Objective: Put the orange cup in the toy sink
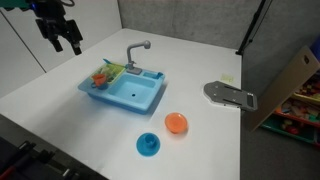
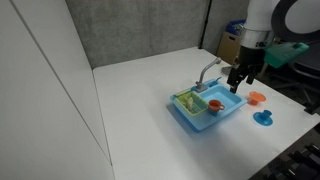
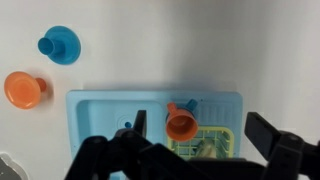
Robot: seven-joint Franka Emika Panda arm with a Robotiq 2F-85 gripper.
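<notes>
The light blue toy sink (image 1: 138,95) with its grey faucet (image 1: 136,50) stands mid-table and shows in both exterior views (image 2: 228,112) and in the wrist view (image 3: 100,110). The small orange cup (image 3: 181,122) lies inside the sink at the edge of the yellow-green rack compartment (image 3: 215,140), next to the basin. It also shows in an exterior view (image 2: 214,105). My gripper (image 3: 200,125) is open and empty, held above the sink and apart from the cup. It shows in both exterior views (image 1: 62,40) (image 2: 239,78).
A flat orange dish (image 1: 176,122) (image 3: 24,90) and a blue dish (image 1: 148,144) (image 3: 60,45) lie on the white table beside the sink. A grey flat object (image 1: 230,95) lies near the table's edge. A cardboard box (image 1: 290,80) stands beyond it.
</notes>
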